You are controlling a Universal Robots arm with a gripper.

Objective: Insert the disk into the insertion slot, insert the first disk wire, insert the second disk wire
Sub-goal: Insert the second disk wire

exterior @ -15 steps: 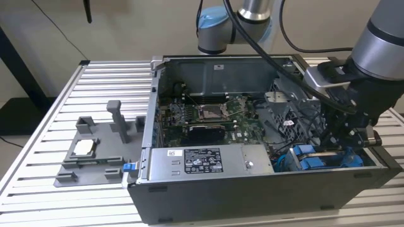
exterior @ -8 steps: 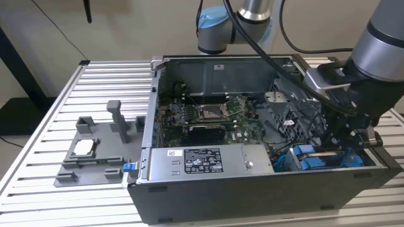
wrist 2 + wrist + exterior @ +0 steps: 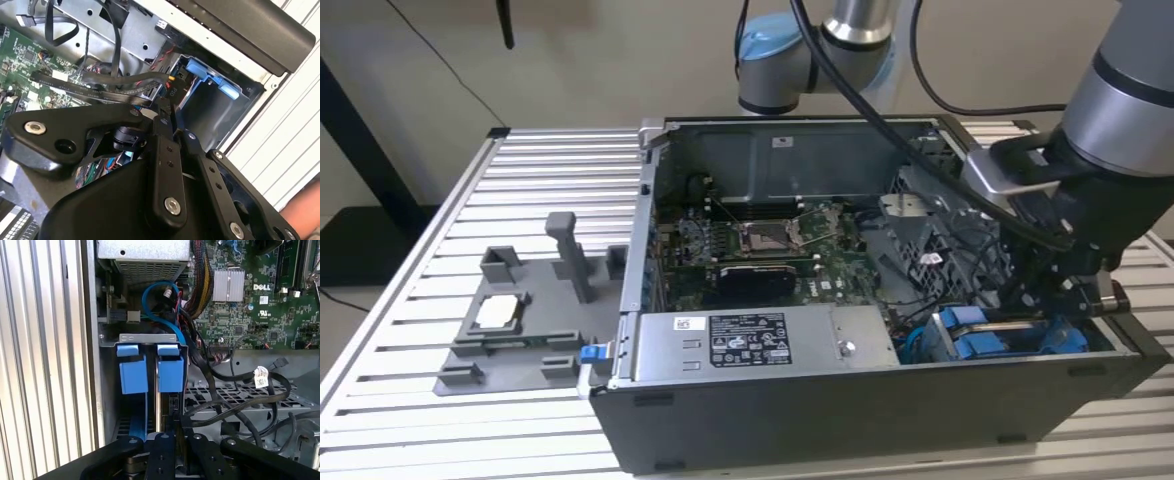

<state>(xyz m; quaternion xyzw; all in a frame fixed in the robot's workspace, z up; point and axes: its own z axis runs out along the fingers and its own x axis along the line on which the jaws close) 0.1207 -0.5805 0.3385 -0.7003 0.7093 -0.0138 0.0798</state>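
Note:
The disk (image 3: 160, 400) stands on edge inside the insertion slot (image 3: 107, 390), and its blue carrier tab (image 3: 170, 373) is beside a second blue tab (image 3: 133, 371). In the exterior view the blue carriers (image 3: 974, 338) sit in the case's front corner on the exterior view's right. My gripper (image 3: 171, 426) reaches down into that corner, right against the disk's edge. In the second wrist view my gripper (image 3: 169, 92) is shut on a small black connector (image 3: 173, 79) of a black disk wire (image 3: 100, 80) that trails off over the board.
The grey power-supply box (image 3: 747, 340) sits along the case front beside the cage. Loose black cables (image 3: 235, 390) and a blue cable (image 3: 155, 305) run beside the cage. The motherboard (image 3: 761, 245) covers part of the case floor. A grey fixture (image 3: 520, 320) stands on the slatted table (image 3: 400, 330).

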